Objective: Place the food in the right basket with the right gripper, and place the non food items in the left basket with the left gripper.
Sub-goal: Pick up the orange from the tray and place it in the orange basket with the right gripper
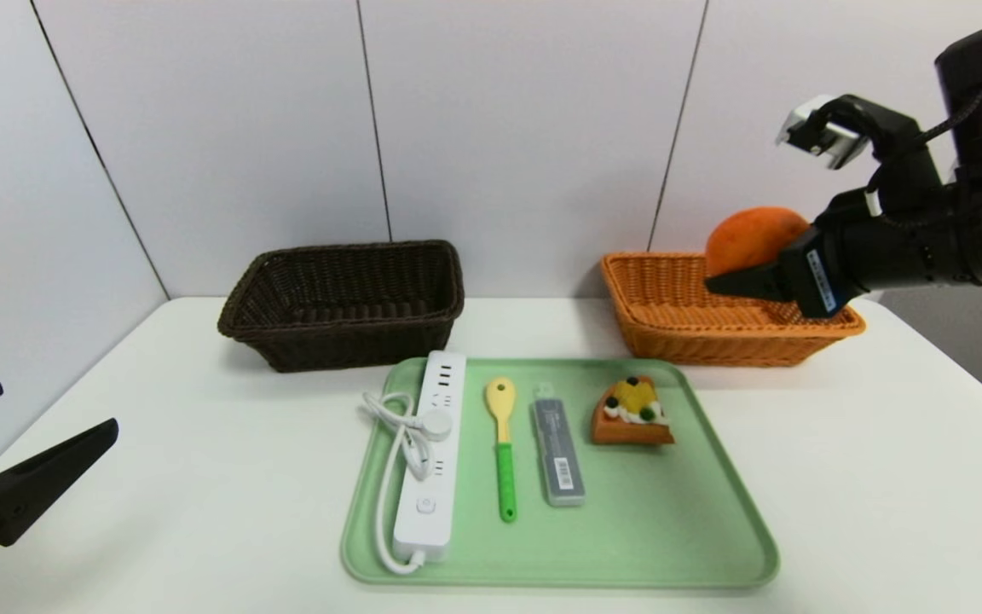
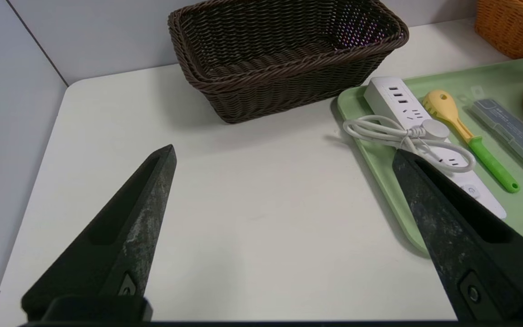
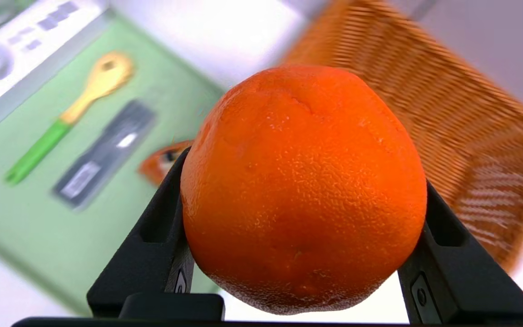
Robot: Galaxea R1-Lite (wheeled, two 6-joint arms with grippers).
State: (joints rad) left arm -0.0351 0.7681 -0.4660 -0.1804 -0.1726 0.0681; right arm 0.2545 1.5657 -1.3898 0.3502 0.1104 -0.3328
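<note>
You've got a white table [image 1: 866, 477] against a plain panelled wall, with a green tray [image 1: 678, 546] in the middle. Your right gripper [image 1: 734, 277] is clamped on the orange [image 1: 751, 239], holding it up in the air over the orange basket [image 1: 670, 315] at the back right. The left gripper [image 1: 31, 426] hangs wide open, holding nothing, high above the table's left edge, well short of the brown basket [image 1: 346, 303]. On the tray sit the power strip [image 1: 431, 452], spoon [image 1: 502, 443], grey case [image 1: 557, 452] and cake slice [image 1: 632, 414].
</note>
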